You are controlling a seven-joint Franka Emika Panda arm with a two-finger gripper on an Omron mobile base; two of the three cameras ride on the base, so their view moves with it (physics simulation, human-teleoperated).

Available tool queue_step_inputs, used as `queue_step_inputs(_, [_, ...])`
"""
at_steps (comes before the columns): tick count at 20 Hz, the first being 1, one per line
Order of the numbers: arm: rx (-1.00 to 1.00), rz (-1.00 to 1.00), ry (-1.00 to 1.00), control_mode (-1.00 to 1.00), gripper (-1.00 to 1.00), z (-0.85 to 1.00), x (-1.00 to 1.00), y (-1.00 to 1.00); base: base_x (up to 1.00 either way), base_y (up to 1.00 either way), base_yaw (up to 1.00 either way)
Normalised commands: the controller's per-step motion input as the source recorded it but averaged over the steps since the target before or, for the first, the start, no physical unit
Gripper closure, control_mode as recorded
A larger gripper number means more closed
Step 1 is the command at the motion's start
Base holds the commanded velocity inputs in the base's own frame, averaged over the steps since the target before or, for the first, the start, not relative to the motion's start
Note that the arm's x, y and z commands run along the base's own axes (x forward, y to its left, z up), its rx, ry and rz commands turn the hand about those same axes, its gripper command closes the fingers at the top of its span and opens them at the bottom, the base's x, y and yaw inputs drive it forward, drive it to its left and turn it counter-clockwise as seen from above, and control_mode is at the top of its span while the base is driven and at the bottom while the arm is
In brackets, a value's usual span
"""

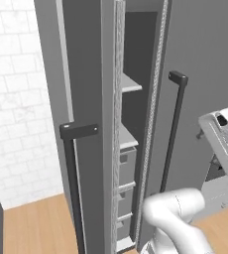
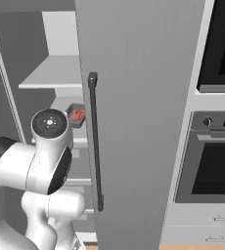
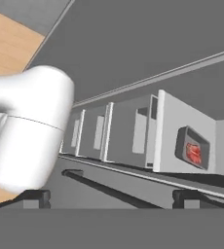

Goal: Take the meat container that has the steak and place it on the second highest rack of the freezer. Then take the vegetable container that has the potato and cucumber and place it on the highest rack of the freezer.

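Observation:
The freezer stands open, its grey door swung out with a long dark bar handle. The meat container, a small dark tray with the red steak in it, rests on the second highest rack. The highest rack above it is bare. My gripper is open, its fingertips wide apart. It is well back from the meat container and touches nothing. The vegetable container with the potato and cucumber is out of view.
Grey drawers stack below the racks. A second door with a bar handle stands at the right. Black-fronted ovens sit to the right of the freezer. My white arm rises in front of the opening. The floor is wood.

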Motion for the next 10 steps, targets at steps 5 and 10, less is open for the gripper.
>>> queue_step_inputs(5, [0.00,0.00,0.00,1.00,-1.00,0.00,0.00,0.00,-0.12,-0.51,-0.18])
queue_step_inputs(10, [0.00,0.00,0.00,1.00,-1.00,0.00,0.00,0.00,0.00,-0.95,-0.18])
